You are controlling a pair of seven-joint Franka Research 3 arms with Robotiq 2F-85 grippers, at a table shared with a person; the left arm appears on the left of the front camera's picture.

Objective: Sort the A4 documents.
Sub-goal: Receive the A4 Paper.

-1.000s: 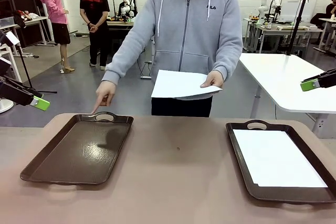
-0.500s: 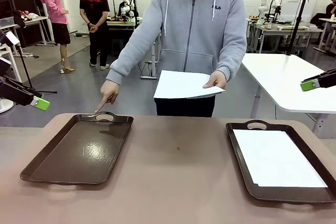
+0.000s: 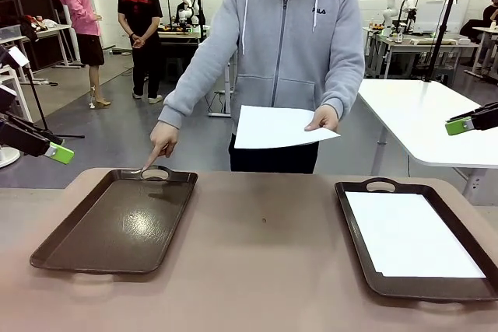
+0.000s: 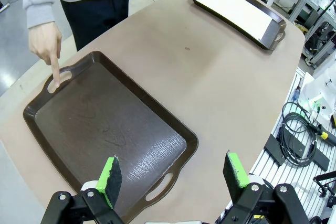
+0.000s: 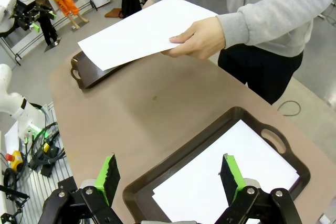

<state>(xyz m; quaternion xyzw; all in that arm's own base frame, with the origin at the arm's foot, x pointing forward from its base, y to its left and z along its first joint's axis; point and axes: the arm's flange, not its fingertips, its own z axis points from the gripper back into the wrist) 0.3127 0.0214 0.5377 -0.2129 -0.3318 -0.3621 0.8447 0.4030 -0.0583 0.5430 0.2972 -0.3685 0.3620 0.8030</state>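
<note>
Person points at the left tray while holding out 1 sheet; both grippers hang spread and empty.

A person in a grey hoodie stands at the far side of the table (image 3: 264, 270), one hand (image 3: 163, 139) pointing a finger down at the far handle of the left tray (image 3: 117, 223), the other hand (image 3: 322, 119) holding a sheet (image 3: 280, 127) level in the air above the table's far edge. More sheets lie flat in the right tray (image 3: 359, 250). The left gripper (image 4: 173, 174) hovers above the left tray's near handle, fingers wide apart, pinching nothing. The right gripper (image 5: 169, 174) hovers above the right tray, fingers likewise spread and empty.
</note>
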